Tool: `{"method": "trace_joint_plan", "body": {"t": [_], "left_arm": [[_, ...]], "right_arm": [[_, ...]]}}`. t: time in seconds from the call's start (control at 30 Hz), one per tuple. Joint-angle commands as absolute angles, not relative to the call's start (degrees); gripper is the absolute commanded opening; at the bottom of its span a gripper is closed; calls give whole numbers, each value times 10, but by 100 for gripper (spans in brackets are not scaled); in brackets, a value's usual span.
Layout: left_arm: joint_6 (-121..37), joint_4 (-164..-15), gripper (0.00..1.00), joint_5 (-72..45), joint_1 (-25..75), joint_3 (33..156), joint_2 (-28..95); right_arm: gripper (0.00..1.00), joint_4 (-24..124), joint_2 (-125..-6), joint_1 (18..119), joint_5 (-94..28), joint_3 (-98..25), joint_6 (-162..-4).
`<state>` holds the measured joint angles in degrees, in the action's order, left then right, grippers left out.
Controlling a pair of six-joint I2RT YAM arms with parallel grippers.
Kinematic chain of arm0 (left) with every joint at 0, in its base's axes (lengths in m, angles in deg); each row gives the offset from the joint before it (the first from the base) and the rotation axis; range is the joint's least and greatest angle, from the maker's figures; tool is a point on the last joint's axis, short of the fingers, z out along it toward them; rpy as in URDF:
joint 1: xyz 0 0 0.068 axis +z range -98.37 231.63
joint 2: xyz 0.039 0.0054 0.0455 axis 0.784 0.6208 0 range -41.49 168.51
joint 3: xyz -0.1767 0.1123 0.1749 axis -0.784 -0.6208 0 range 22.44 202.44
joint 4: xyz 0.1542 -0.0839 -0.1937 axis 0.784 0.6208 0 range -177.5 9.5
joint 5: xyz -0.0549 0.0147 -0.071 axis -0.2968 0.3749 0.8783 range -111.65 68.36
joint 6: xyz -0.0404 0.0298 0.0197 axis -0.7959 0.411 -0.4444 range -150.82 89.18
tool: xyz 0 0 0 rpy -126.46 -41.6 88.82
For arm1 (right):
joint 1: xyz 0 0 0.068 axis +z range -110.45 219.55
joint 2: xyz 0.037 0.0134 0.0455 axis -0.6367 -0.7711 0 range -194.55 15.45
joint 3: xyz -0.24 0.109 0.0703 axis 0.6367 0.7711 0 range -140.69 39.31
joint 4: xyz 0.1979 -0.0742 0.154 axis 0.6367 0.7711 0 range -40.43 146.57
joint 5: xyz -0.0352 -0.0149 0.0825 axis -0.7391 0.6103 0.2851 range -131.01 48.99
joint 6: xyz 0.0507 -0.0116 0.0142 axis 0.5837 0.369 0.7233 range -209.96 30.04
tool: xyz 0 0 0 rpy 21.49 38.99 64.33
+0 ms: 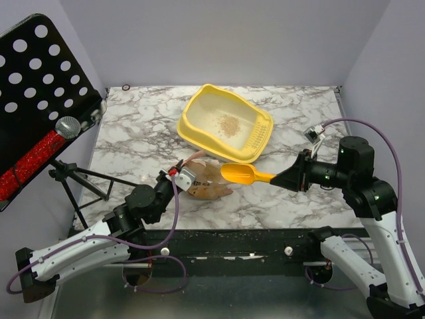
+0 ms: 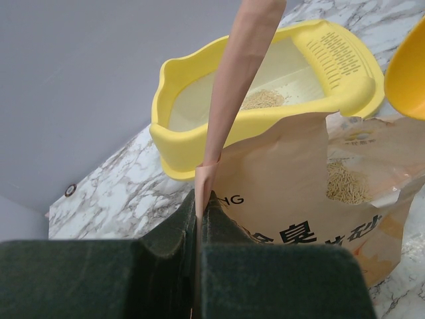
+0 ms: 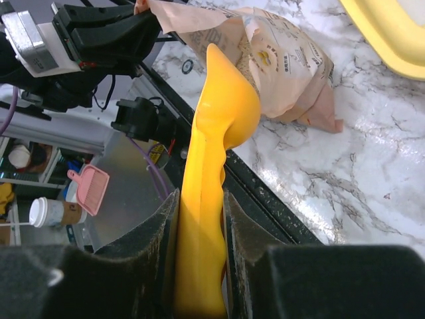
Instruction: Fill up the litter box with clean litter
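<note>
— Where is the litter box [image 1: 212, 147] lying?
— It is sitting far on the desk [image 1: 133, 126], just beyond both tools, with a small patch of clean litter [image 1: 229, 123] lying on its pale floor
— And what is the right tool [image 3: 199, 199] doing?
— It is clamping the handle of the yellow-orange scoop [image 1: 240, 173], jaws closed partway around it; the scoop's bowl is pointing left, hanging over the desk just near of the box's near rim and right of the paper bag [image 1: 211, 187]
— And the left tool [image 2: 199, 203]?
— It is pinching the bag's top edge, jaws nearly shut on the paper; the box is standing just far of it, and more granules are showing inside the gaping bag
</note>
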<state>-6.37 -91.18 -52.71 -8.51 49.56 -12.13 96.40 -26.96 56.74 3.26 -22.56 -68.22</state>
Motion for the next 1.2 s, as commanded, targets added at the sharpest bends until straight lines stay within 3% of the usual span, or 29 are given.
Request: {"method": "trace_joint_plan", "body": {"t": [0.0,0.43,1.17], "left_arm": [[-52,-963,0,-551,-85,529,-141],[-55,-963,0,-539,-84,530,-149],[-61,-958,0,-528,-84,535,-153]], "right_arm": [[0,989,-269,572,59,-234,-676],[0,907,-351,634,-11,-223,-642],[0,954,-564,770,-160,-292,-661]]}}
